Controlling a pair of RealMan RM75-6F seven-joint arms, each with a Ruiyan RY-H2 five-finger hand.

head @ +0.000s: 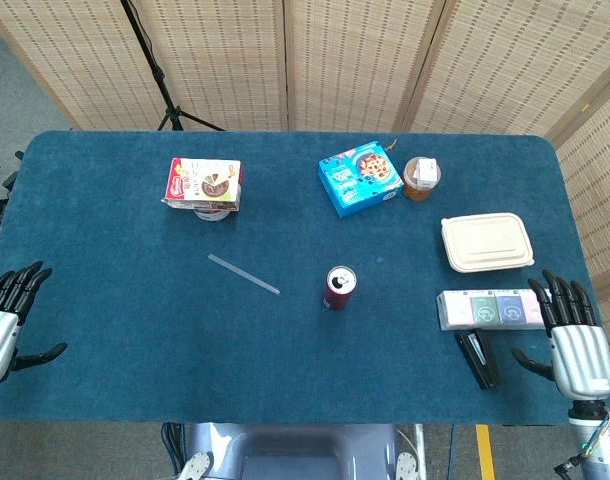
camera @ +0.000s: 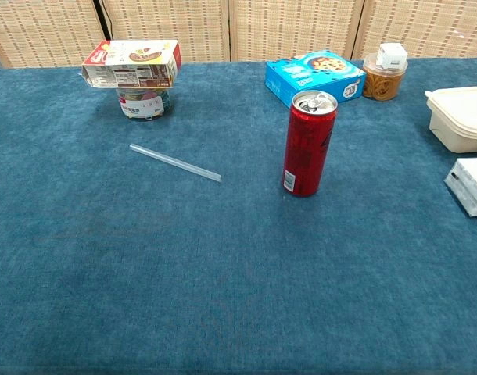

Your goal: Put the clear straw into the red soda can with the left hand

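Observation:
A clear straw (head: 243, 274) (camera: 175, 162) lies flat on the blue table, slanting from upper left to lower right. To its right a tall red soda can (head: 338, 288) (camera: 308, 143) stands upright with its top opened. My left hand (head: 7, 318) hovers at the table's left edge, fingers spread, holding nothing, far from the straw. At the right front corner my right hand (head: 573, 338) is open as well, fingers apart. Neither hand shows in the chest view.
A snack box on a jar (head: 203, 186) stands at the back left. A blue cookie box (head: 359, 177) and a small jar (head: 421, 177) sit at the back. On the right are a beige lunch box (head: 486, 242), a flat packet box (head: 488, 308) and a black stapler (head: 477, 358).

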